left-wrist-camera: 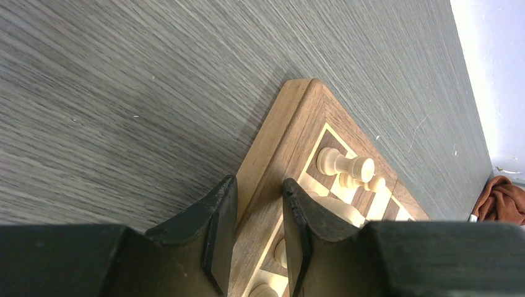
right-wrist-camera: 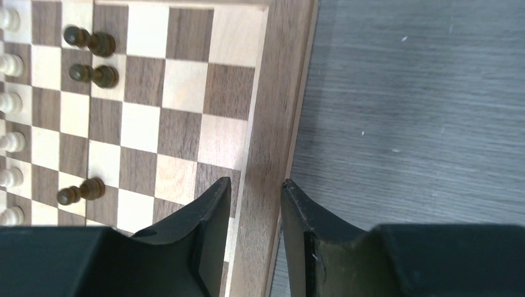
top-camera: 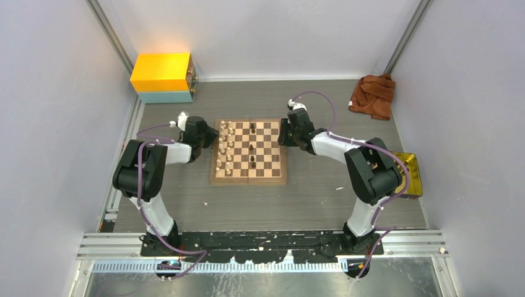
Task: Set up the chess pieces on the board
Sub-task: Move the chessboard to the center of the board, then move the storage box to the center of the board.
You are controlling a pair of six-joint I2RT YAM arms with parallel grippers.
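The board (top-camera: 249, 176) lies flat in the middle of the table. Several pale chess pieces (top-camera: 224, 148) stand in its two left columns, and five dark ones (top-camera: 252, 148) stand along a middle column. My left gripper (top-camera: 210, 135) hangs over the board's left border, open, with mostly the tan border (left-wrist-camera: 291, 130) showing between its fingers (left-wrist-camera: 260, 181); pale pieces (left-wrist-camera: 343, 166) stand just beyond. My right gripper (top-camera: 283, 133) is over the right border (right-wrist-camera: 278, 93), open and holding nothing (right-wrist-camera: 255, 182). Dark pieces (right-wrist-camera: 93, 75) appear further in.
A yellow and teal box (top-camera: 163, 77) stands at the back left. A rust cloth (top-camera: 373, 96) lies bunched at the back right. A yellow tray (top-camera: 412, 173) sits at the right wall behind the right arm's elbow.
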